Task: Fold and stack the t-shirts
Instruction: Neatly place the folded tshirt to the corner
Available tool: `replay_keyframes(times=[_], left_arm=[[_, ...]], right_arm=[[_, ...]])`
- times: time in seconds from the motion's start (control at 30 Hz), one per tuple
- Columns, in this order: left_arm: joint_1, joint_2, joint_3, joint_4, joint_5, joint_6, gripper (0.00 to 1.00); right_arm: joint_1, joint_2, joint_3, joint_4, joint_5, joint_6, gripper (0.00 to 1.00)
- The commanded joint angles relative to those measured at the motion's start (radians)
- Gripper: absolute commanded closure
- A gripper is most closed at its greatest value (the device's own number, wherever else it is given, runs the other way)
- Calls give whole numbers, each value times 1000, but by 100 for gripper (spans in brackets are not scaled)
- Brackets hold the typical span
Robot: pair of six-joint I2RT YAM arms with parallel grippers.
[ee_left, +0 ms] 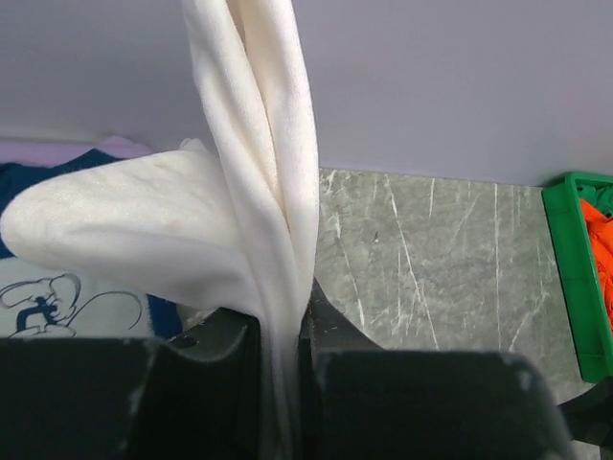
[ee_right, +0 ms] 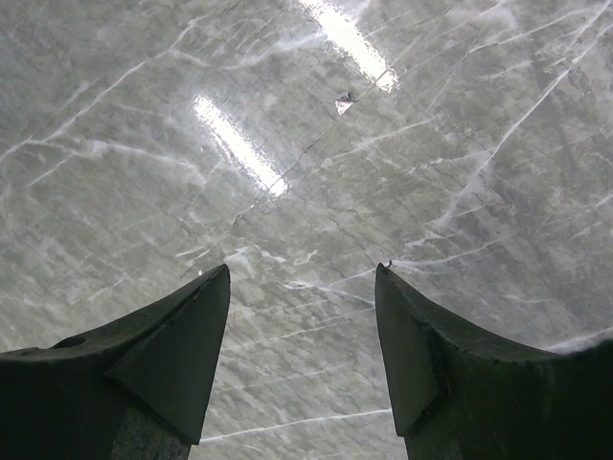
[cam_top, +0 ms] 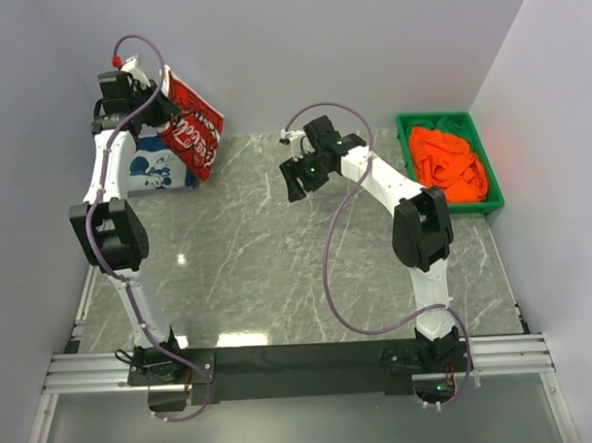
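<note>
Fingers (ee_left: 192, 402) on the left gripper (ee_left: 283, 355) are squeezed tight on a fold of cloth. Up close the cloth looks creamy white and soft. From above, it is the red shirt (cam_top: 195, 128) with white writing, and it has a white edge at the top. The left gripper (cam_top: 153, 95) holds it high in the back left corner, near the wall (cam_top: 300, 46). The shirt hangs down off the table (cam_top: 278, 271).

Under it lies a navy shirt (cam_top: 148, 173) with a white cartoon picture. It sits flat on the back left part of the table, and the bottom of the red shirt hangs at its right edge.

The right gripper (cam_top: 296, 178) hovers over the middle of the table. Its two fingers (ee_right: 182, 335) are wide apart, with nothing between them. Only the gray marble top shows below.

A green bin (cam_top: 401, 130) sits at the right side of the table. An orange shirt (cam_top: 450, 163) is piled up inside it. It is well apart from both grippers.
</note>
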Motion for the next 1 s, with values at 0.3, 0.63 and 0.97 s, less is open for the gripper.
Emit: replay_keyframes(times=[0.3, 0.63, 0.97], left_arm=[[102, -36, 38, -40, 44, 45, 99], [177, 141, 144, -109, 1, 244, 99], [218, 257, 152, -83, -117, 438, 95]], right_arm=[[8, 6, 67, -27, 2, -17, 31], [11, 18, 87, -52, 7, -29, 31], [11, 26, 93, -64, 11, -37, 31]])
